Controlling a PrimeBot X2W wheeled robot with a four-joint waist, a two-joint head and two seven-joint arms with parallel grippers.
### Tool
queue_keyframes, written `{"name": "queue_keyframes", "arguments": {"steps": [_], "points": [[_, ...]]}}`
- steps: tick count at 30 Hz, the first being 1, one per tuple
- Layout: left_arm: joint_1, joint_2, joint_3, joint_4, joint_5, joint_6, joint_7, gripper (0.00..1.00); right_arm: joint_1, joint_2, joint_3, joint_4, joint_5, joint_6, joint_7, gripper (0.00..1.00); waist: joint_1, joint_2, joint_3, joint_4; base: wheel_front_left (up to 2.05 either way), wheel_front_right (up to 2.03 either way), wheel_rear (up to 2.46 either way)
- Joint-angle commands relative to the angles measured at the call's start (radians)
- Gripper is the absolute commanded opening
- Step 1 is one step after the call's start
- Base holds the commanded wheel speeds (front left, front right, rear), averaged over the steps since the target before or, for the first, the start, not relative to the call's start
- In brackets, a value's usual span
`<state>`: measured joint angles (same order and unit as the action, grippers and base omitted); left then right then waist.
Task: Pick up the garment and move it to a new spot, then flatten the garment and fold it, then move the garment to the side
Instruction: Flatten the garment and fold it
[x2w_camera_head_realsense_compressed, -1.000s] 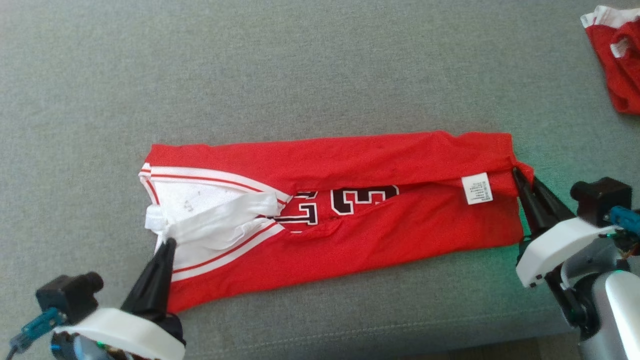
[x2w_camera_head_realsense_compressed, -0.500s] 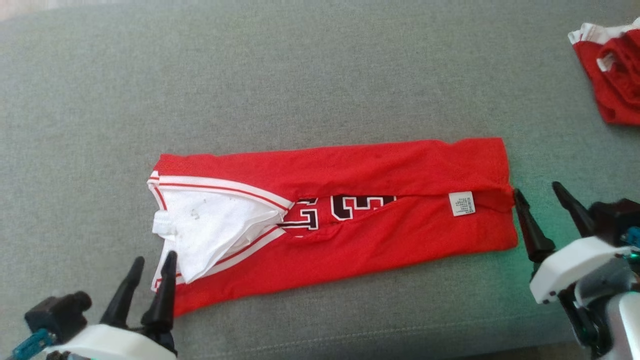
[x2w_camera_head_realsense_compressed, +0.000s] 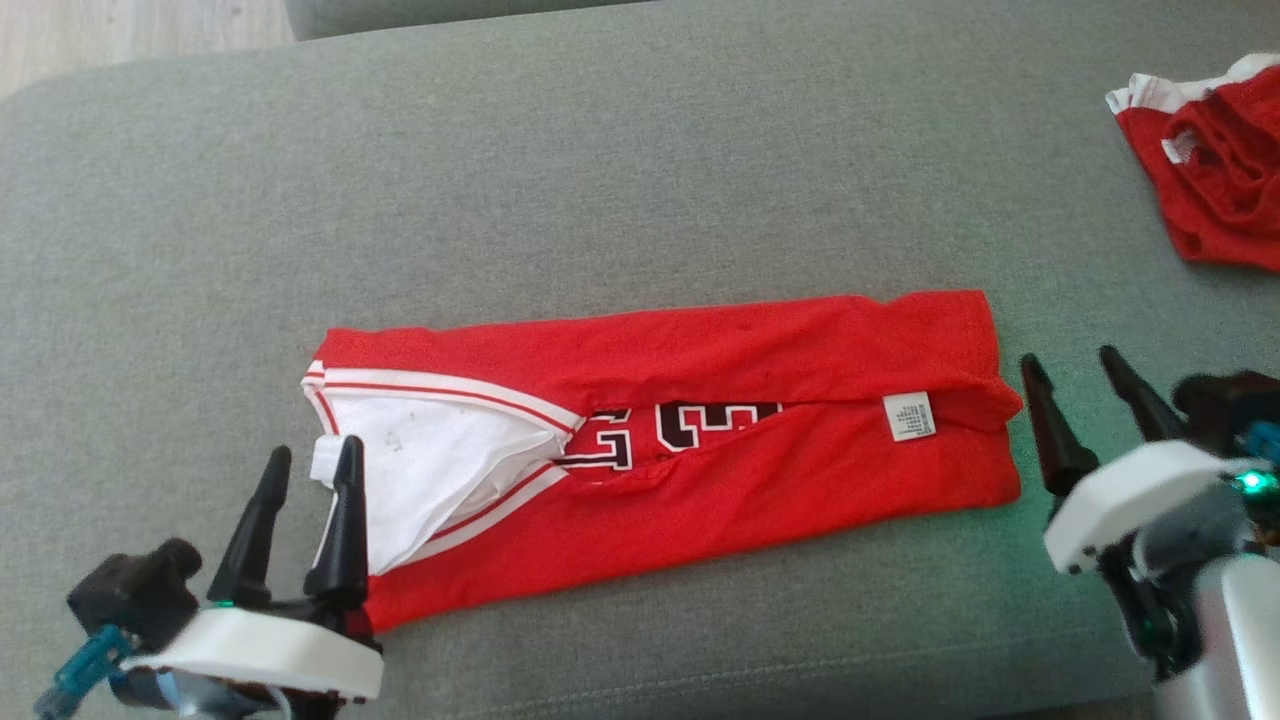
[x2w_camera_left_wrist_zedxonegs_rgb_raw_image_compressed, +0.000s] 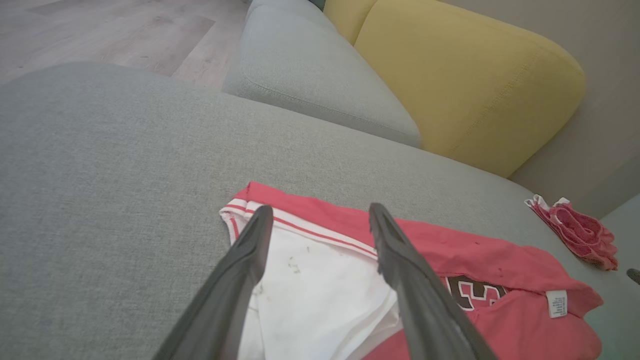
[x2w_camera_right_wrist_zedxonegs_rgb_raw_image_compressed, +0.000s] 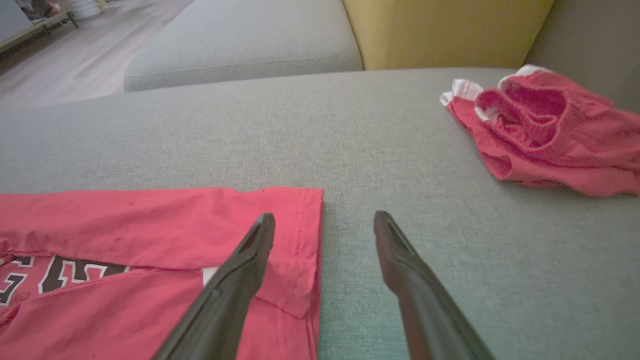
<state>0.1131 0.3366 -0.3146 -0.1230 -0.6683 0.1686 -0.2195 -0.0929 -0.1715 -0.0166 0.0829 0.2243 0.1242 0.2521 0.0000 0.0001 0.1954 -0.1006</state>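
Both end effectors have let go since a second ago. Then the left end effector (x2w_camera_head_realsense_compressed: 315, 447) was clenched on the white collar (x2w_camera_head_realsense_compressed: 326, 462) at the left end of the garment (x2w_camera_head_realsense_compressed: 760, 350), and the right end effector (x2w_camera_head_realsense_compressed: 1068, 356) on the hem corner at its right end. Now each is released, fingers spread wide, grasping nothing. The head camera has also tipped up, so the whole picture has slid and a strip of wood floor (x2w_camera_head_realsense_compressed: 130, 40) shows at the far left.

The red garment lies folded into a long band across the middle of the grey sofa seat (x2w_camera_head_realsense_compressed: 600, 150), its long sides running left to right. Its far and near flaps meet along the middle, where part of a black-and-white number (x2w_camera_head_realsense_compressed: 690, 425) shows. A wedge of white lining (x2w_camera_head_realsense_compressed: 430, 470), edged in red and white stripes, opens at the left end. A small white label (x2w_camera_head_realsense_compressed: 908, 416) sits on the near flap close to the right end.

The left end effector is at the near left, one finger crossing the collar's edge in the head view; whether it touches I cannot tell. The right end effector stands just right of the hem, apart from it.

A crumpled cloth (x2w_camera_head_realsense_compressed: 1215, 190), red with white trim, lies at the far right, well apart. A yellow cushion (x2w_camera_left_wrist_zedxonegs_rgb_raw_image_compressed: 465, 85) stands beyond the seat.
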Motion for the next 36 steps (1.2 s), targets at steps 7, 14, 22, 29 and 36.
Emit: {"name": "queue_keyframes", "arguments": {"steps": [7,14,22,29,36], "points": [[-0.051,-0.01,0.025,-0.001,0.025,0.007,-0.021,1.0,-0.13,-0.025,0.056,0.119,-0.034,0.007,0.098,1.0,0.0,-0.0001,-0.002,0.018,0.0,0.0,0.0],[-0.054,-0.027,0.023,0.017,0.029,0.001,-0.03,1.0,-0.217,-0.064,0.125,0.238,-0.02,0.007,0.189,1.0,0.0,-0.0001,-0.002,0.04,0.0,0.0,0.0],[-0.057,-0.047,0.03,0.038,0.033,-0.015,-0.037,1.0,-0.259,-0.095,0.154,0.359,0.023,0.007,0.257,1.0,0.0,-0.0001,0.003,0.061,0.0,0.0,0.0],[-0.053,-0.057,0.042,0.049,0.04,-0.024,-0.04,1.0,-0.272,-0.092,0.184,0.405,0.081,0.007,0.3,1.0,0.0,-0.0001,0.005,0.063,0.0,0.0,0.0],[-0.053,-0.062,0.051,0.054,0.05,-0.034,-0.041,1.0,-0.289,-0.083,0.221,0.437,0.142,0.007,0.328,0.1,0.0,-0.0001,0.004,0.059,0.0,0.0,0.0]]}}
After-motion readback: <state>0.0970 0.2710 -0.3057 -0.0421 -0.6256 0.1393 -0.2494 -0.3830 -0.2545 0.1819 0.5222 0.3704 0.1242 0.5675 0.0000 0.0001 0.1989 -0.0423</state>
